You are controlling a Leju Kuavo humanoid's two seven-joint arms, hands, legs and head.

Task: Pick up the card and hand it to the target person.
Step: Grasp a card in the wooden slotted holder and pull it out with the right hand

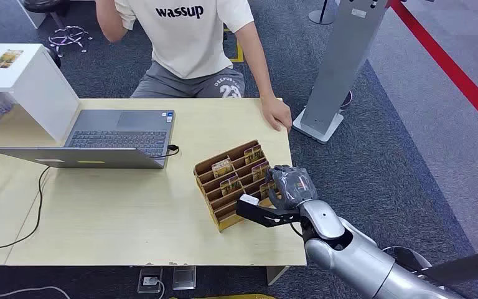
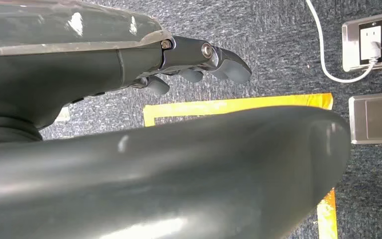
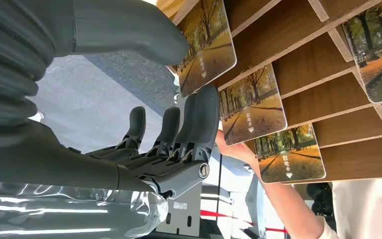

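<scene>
The right hand [image 1: 292, 187] reaches in at the near right corner of the wooden card rack [image 1: 215, 187], which sits on the pale wooden table [image 1: 131, 218]. In the right wrist view its thumb [image 3: 129, 37] and darker fingers [image 3: 199, 117] flank the edge of the nearest card [image 3: 206, 45], slightly apart; whether they actually pinch it I cannot tell. That card stands in the rack's slot, glossy, printed with an autumn tree avenue in orange and gold, a line of small white characters and a downward arrow near one end. More cards with the same picture fill neighbouring slots. The left hand [image 2: 194, 64] hangs over dark carpet, fingers nearly straight, holding nothing. Left of the rack lies an open laptop [image 1: 106, 140]. Farthest, a seated person [image 1: 193, 43] wears a shirt reading "wassup", one hand [image 1: 277, 115] on the table edge
</scene>
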